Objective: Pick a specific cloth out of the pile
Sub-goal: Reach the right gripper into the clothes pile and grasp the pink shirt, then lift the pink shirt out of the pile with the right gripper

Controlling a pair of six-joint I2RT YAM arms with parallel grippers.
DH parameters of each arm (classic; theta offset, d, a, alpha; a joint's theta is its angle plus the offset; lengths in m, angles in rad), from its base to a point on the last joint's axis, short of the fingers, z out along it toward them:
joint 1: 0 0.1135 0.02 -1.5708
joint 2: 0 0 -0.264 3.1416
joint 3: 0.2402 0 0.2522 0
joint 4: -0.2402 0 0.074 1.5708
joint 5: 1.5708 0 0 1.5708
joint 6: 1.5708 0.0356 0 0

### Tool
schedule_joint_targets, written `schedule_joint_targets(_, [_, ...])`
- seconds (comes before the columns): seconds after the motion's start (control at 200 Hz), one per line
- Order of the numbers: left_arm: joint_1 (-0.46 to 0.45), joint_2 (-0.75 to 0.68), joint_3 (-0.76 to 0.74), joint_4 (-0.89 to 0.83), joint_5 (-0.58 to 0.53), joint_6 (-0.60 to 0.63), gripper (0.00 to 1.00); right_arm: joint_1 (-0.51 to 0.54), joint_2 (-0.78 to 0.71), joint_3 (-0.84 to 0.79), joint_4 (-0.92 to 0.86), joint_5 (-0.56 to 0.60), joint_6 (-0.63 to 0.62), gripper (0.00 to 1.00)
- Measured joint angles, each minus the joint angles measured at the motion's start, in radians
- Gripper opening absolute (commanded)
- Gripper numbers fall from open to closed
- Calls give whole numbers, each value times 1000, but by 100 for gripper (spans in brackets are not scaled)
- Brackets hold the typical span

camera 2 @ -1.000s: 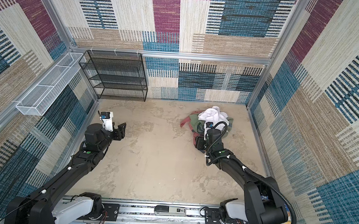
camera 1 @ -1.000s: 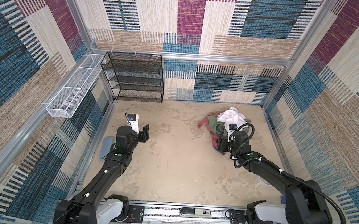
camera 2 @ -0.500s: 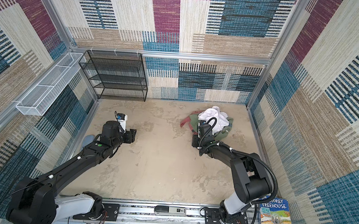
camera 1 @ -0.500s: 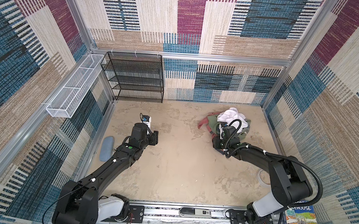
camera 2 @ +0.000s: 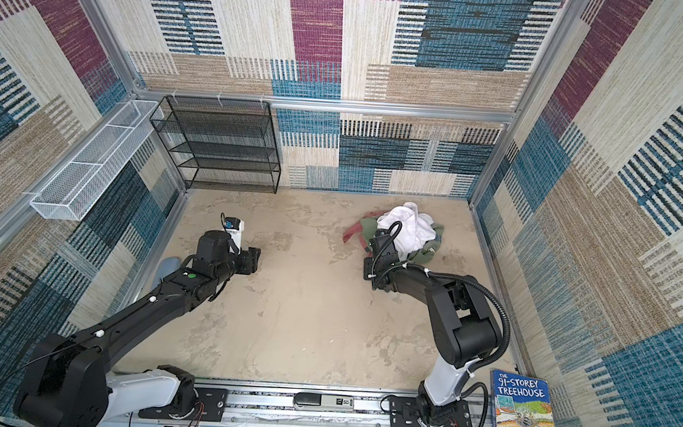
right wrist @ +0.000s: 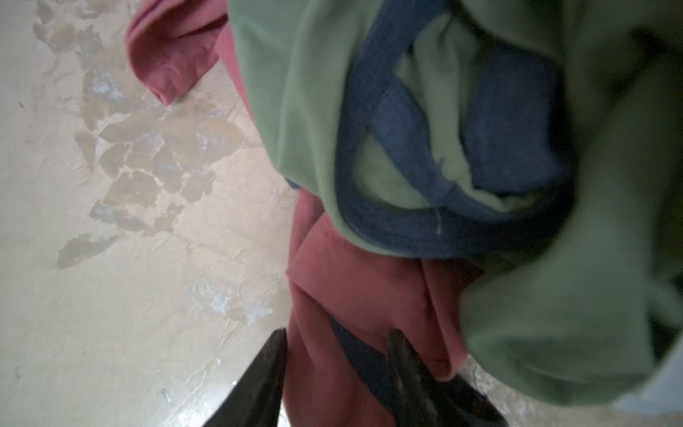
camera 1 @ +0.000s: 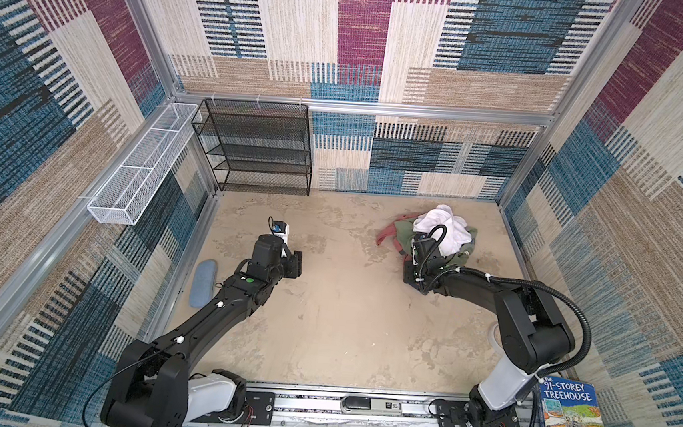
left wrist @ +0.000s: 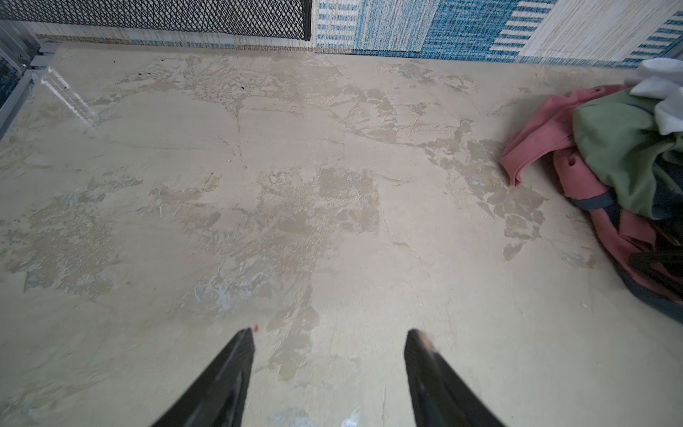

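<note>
The salmon-red soft cloth (right wrist: 369,288) with grey-blue trim lies lowest in the crumpled pile (camera 1: 402,238), under the olive-green garment (right wrist: 295,111) and white garment (camera 2: 407,224). One limp fold runs between the narrow-set jaws of the right gripper (right wrist: 338,334); whether they pinch it, I cannot tell. The left gripper (left wrist: 330,332) gapes wide and empty, well apart.

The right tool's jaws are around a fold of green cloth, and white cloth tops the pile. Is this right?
No: the right tool straddles the red cloth, not the green cloth, as the right wrist view shows. The white cloth does top the pile.
</note>
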Motion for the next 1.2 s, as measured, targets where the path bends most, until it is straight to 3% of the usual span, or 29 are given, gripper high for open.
schedule_joint_targets(0.325, [0, -1, -2, 0, -3, 1, 68, 9, 56, 44, -22, 37, -8, 40])
schedule_joint_targets(0.561, [0, -1, -2, 0, -8, 5, 68, 12, 88, 71, -27, 60, -14, 0])
schedule_joint_targets(1.202, [0, -36, -2, -2, -29, 8, 67, 14, -113, 90, -37, 79, -3, 0])
